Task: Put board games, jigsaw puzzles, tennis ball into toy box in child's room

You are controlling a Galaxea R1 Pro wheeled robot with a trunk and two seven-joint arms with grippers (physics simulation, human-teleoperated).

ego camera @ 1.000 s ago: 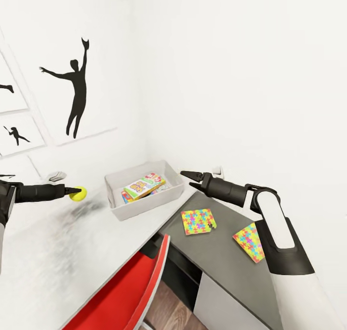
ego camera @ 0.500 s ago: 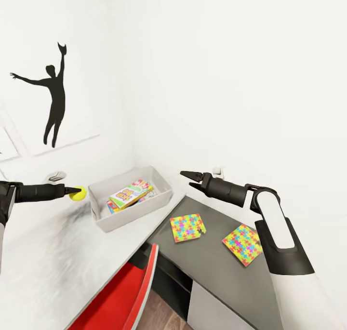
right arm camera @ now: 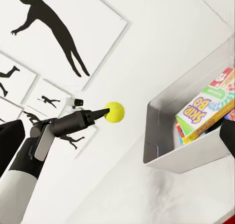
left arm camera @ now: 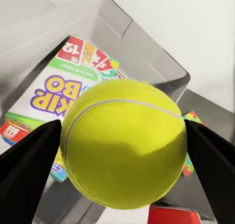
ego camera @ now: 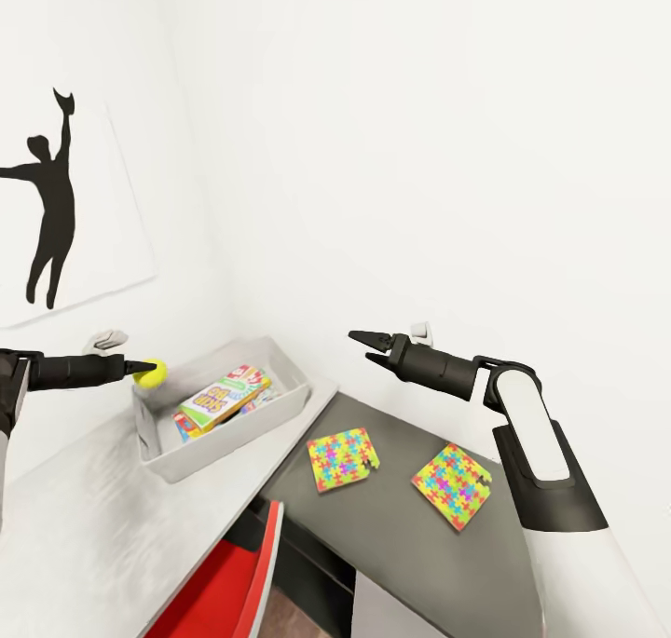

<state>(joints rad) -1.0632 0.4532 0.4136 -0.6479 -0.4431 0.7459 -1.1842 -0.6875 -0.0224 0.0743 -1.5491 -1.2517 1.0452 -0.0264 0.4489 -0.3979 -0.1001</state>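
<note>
A child's bedroom corner at home: white walls hung with black dancing-figure silhouette prints (ego camera: 47, 214), an L-shaped grey desk (ego camera: 84, 526), multicoloured jigsaw puzzle sheets (ego camera: 342, 458), a red chair (ego camera: 224, 587).

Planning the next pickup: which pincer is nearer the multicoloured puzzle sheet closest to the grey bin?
Right. The right pincer hovers open above and just behind the multicoloured puzzle sheet; the left pincer, gripping the yellow-green tennis ball, sits above the light grey plastic bin.
</note>
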